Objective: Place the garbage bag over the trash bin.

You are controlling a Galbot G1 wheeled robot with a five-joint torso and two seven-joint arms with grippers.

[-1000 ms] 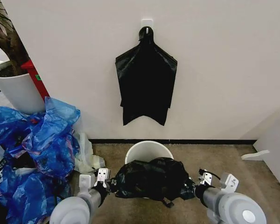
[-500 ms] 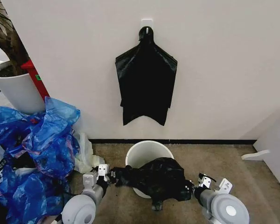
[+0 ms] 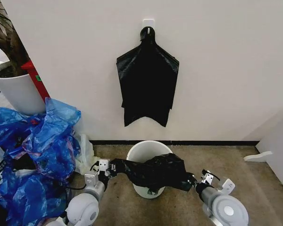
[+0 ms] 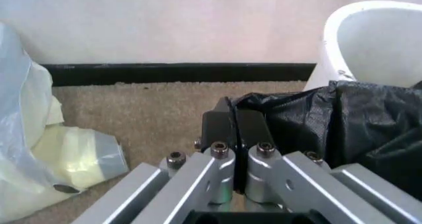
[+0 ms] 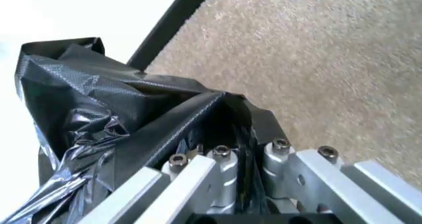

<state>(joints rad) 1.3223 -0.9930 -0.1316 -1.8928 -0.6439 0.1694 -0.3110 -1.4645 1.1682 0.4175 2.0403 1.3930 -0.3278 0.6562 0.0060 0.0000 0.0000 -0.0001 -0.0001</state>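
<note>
Head view, bag: you see the garbage bag (image 3: 153,172) stretched between the two tools, draped across the near side of the trash bin (image 3: 146,154), its bulk toward the right and a thin twisted strip running left.
Head view, bin: the trash bin stands upright on the carpet floor (image 3: 217,165) close to the wall (image 3: 226,70); the far part of its rim and its inside are bare.
Head view, left tool: your left tool (image 3: 112,168) is low at the bin's left, pinching the bag's left end.
Head view, right tool: your right tool (image 3: 192,181) is low at the bin's right, closed on the bag's right end.
Head view, surroundings: a flat black bundle (image 3: 147,80) hangs from a wall hook above the bin; blue plastic bags (image 3: 42,146) are heaped to the left, with a white plant pot (image 3: 16,92) behind them.
Left wrist view: the left tool (image 4: 236,127) has its fingers (image 4: 218,127) pressed together on a corner of the garbage bag (image 4: 343,125); the trash bin (image 4: 376,46) rises just beyond, and a pale crumpled bag (image 4: 59,155) lies on the carpet.
Right wrist view: the right tool (image 5: 242,150) is narrow, clamped on folds of the garbage bag (image 5: 112,115), which bunches away from it above the carpet.
</note>
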